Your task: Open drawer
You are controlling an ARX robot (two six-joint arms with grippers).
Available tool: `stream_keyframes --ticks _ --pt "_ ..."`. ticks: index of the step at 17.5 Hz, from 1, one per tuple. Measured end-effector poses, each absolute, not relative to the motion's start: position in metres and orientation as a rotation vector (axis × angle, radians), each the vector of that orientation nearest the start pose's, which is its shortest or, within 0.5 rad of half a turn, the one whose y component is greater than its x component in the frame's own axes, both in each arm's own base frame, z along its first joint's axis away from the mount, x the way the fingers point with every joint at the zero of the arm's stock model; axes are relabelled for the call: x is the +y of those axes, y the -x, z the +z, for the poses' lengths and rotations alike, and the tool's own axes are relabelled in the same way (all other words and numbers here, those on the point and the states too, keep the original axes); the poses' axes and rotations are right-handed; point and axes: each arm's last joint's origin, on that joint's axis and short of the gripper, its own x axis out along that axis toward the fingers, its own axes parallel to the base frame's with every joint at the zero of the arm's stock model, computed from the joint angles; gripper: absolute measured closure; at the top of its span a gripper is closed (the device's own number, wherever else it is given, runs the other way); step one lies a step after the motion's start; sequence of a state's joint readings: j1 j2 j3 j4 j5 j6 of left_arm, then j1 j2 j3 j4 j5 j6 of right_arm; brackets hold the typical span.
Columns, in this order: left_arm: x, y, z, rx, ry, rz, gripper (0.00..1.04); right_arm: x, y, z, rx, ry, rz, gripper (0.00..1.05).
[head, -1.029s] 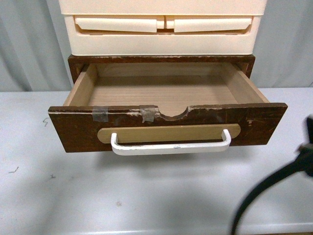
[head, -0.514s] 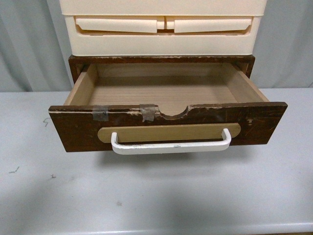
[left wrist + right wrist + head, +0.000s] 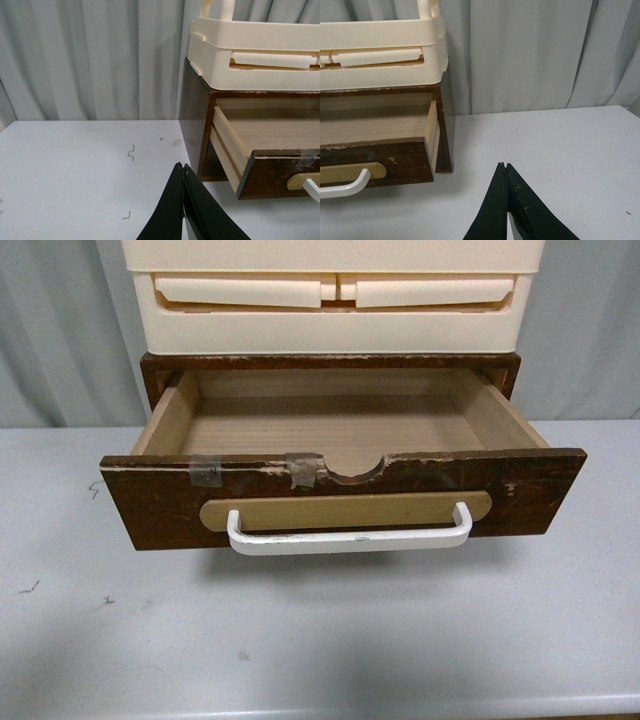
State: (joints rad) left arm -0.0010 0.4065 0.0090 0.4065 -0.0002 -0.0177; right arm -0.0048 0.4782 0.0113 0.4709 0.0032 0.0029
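Note:
The dark-brown wooden drawer (image 3: 150,510) stands pulled far out of its cabinet, its pale wood inside empty. Its front has a white bar handle (image 3: 350,538) on a tan oval plate, a chipped top edge with a half-round notch and tape bits. It also shows in the left wrist view (image 3: 265,175) and the right wrist view (image 3: 395,162). Neither gripper shows in the front view. My left gripper (image 3: 182,167) is shut and empty over the table, apart from the drawer's left corner. My right gripper (image 3: 503,165) is shut and empty, apart from its right corner.
Cream plastic drawers (image 3: 335,300) sit stacked on the brown cabinet (image 3: 330,361). The cabinet stands on a pale grey table (image 3: 320,640) with small dark marks. Grey curtains (image 3: 90,55) hang behind. The table's front edge runs along the bottom of the front view.
A second ago a black arm part and cable showed at the right edge of the front view; it has left the view. The drawer has not moved.

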Motion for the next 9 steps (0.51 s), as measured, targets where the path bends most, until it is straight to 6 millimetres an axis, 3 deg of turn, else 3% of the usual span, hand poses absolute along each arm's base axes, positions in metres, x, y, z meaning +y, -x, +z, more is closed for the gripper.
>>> stream_keyframes --ticks 9 --pt "0.000 -0.110 0.169 -0.010 0.018 -0.001 1.03 -0.001 -0.112 0.170 -0.013 -0.003 -0.008 1.03"
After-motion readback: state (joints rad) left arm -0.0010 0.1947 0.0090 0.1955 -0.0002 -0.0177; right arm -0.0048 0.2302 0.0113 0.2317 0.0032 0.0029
